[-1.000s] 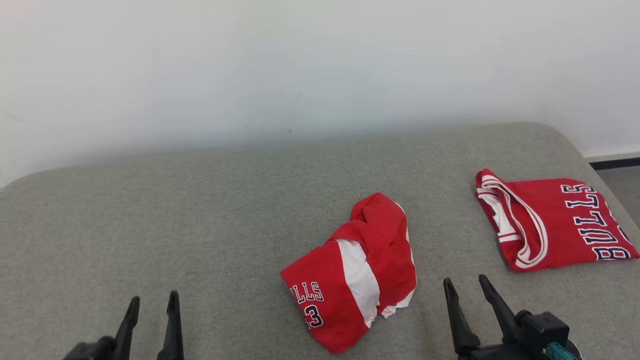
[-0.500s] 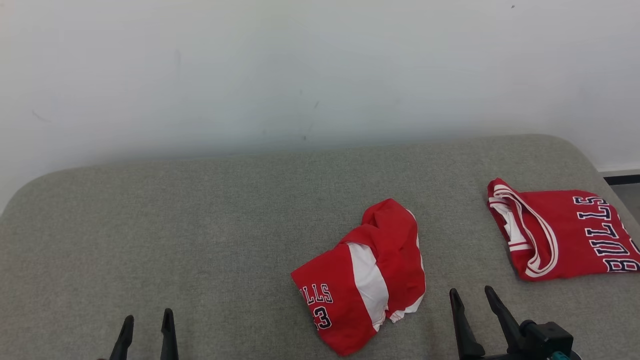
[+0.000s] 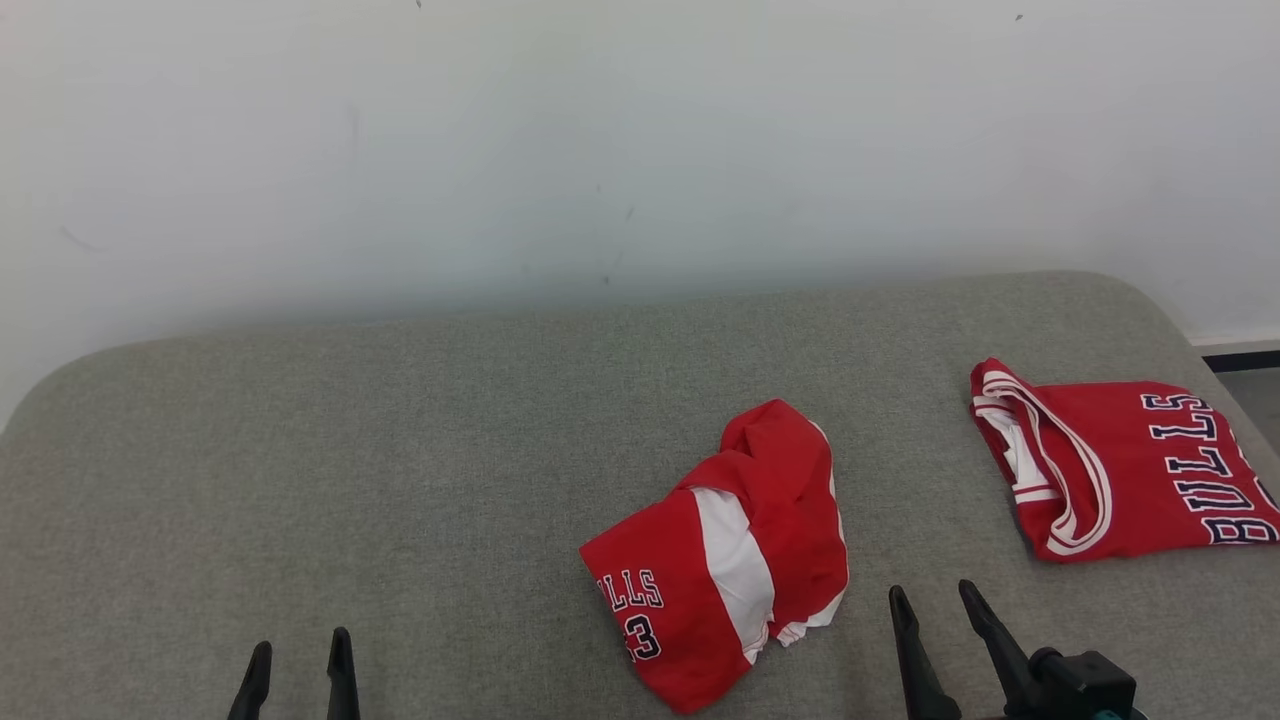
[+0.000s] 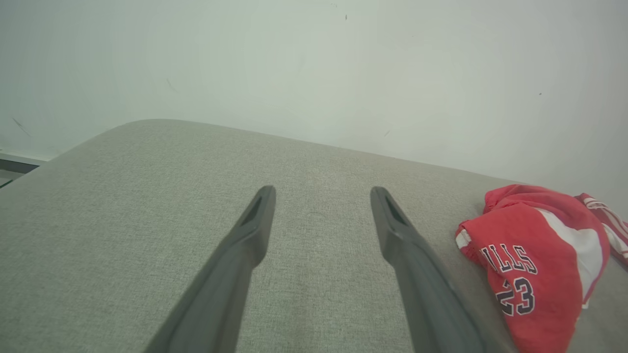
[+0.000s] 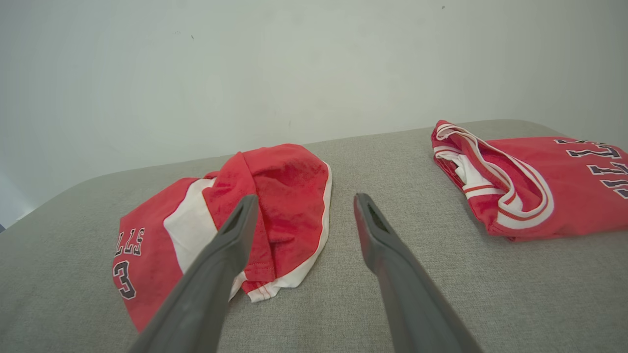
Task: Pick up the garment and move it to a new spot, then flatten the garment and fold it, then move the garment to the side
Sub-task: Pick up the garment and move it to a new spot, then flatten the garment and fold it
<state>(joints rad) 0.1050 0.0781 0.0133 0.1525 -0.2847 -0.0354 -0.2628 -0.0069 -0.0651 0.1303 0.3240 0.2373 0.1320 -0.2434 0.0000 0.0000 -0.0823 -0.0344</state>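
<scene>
A crumpled red and white garment (image 3: 730,550) with "BULLS 23" lettering lies bunched on the grey padded surface (image 3: 400,450), right of centre. My left gripper (image 3: 300,645) is open at the lower left, well away from the garment and with nothing between its fingers. My right gripper (image 3: 930,590) is open too, just right of the garment's near edge and not touching it. In the left wrist view the open left gripper (image 4: 321,191) hovers over bare fabric with the garment (image 4: 530,260) off to its right. In the right wrist view the open right gripper (image 5: 305,197) points past the garment's (image 5: 289,196) right edge.
A second red garment (image 3: 1120,470), a folded Bulls jersey (image 5: 535,181), lies flat near the surface's right edge. A white wall runs behind the surface. The rounded right edge drops to a dark baseboard (image 3: 1240,358) and floor. Bare grey fabric spreads across the left half.
The head camera has shifted, so the whole scene sits slightly lower in the picture. The left gripper shows lower at the bottom edge. Neither garment has moved on the surface.
</scene>
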